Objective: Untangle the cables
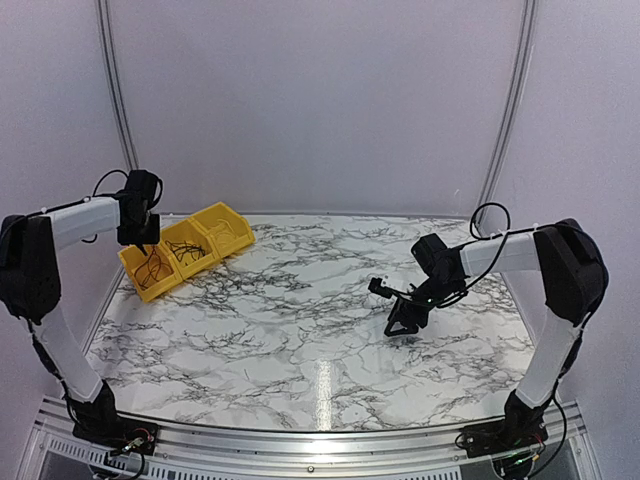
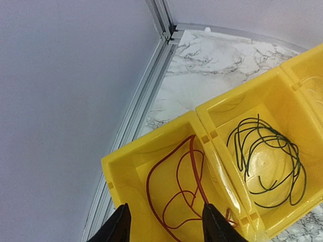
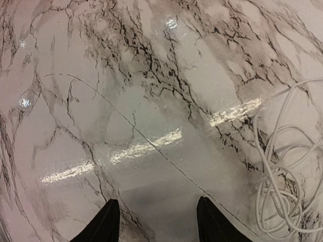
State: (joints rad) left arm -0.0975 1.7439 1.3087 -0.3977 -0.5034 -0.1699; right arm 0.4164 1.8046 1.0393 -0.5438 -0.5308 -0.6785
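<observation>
Parted right tool above marble table, white cable coil alongside.

Red cable loops loosely in the end yellow bin; dark cable coils in the neighbouring bin; white cable lies tangled on the worktop.

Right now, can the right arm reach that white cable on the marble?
Probably yes: the right gripper hovers open just beside the white cable; only a thin pale wire lies between.

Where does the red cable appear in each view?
Top external: red cable in the end bin, far left.
Left wrist: bottom centre, in the same end bin.
Right wrist: not in it.
Shared landmark: the marble table.
</observation>
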